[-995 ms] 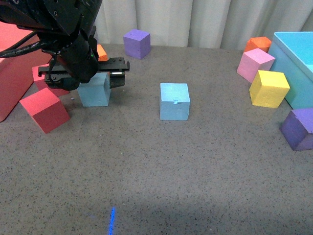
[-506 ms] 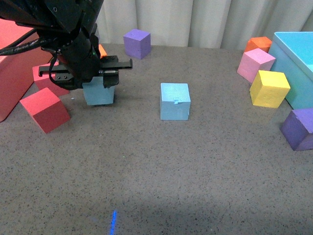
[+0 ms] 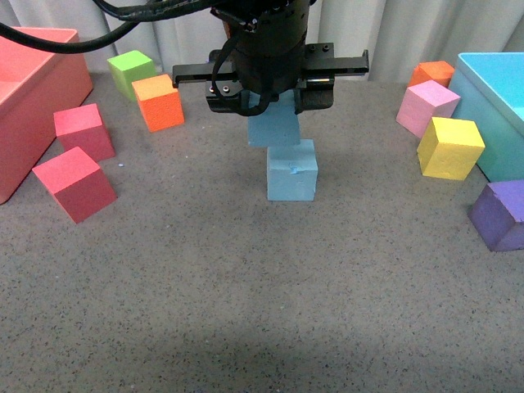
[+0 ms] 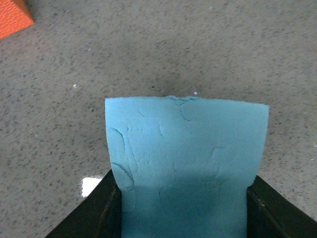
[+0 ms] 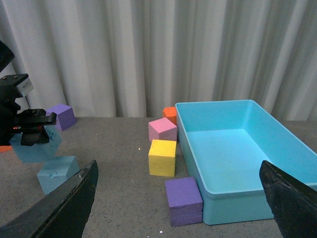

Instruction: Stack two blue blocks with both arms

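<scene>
Grips a tilted light sky-blue foam cube [image 3: 274, 131] tight in the left black gripper [image 3: 273, 105], right over the second sky-blue foam cube [image 3: 292, 173] — the notched one, resting on the grey table [image 3: 262, 286]; touching or apart, cannot tell. Holds the right black gripper [image 5: 178, 171] spread wide, well away from both. Shows bare floor inside the large turquoise plastic bin [image 5: 233, 206], with a yellow foam cube [image 5: 162, 157] and a purple foam cube [image 5: 184, 201] just outside its wall. Cannot tell what the red bin [image 3: 45, 106] holds.
</scene>
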